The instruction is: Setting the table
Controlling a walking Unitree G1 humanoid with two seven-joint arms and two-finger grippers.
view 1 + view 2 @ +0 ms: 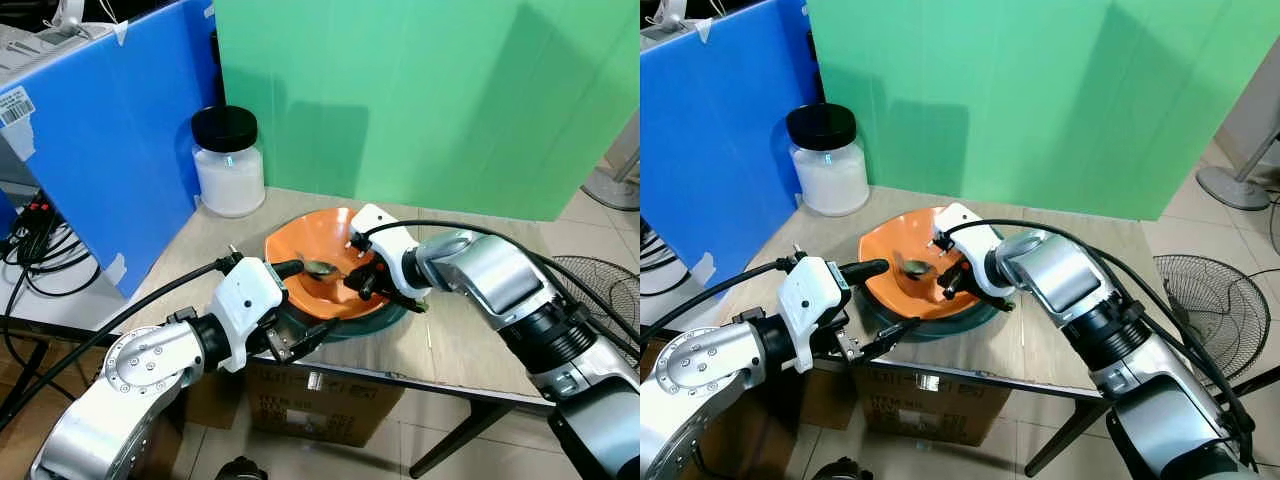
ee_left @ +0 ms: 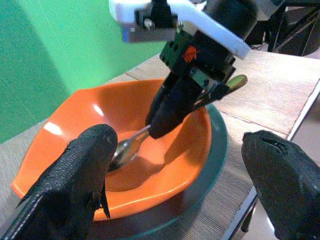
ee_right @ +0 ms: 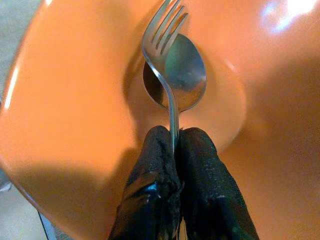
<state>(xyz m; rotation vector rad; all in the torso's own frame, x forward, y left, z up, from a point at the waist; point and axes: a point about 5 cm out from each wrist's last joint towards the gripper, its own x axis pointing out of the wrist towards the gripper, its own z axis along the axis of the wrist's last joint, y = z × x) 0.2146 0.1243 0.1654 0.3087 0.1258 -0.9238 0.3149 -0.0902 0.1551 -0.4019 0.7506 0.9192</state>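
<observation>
Our right claw (image 3: 175,145) pinches the fork (image 3: 167,55) and spoon (image 3: 187,75) handles, their heads low in the orange bowl (image 1: 320,290) ahead. Left claw (image 2: 175,165) gapes empty, straddling the bowl rim. We'd release gently, low, keeping the bowl steadied.

Head stereo pair looks forward-down at desk (image 1: 470,350); both wrist cameras sit close, sharing the orange bowl (image 2: 165,150) with it.
</observation>
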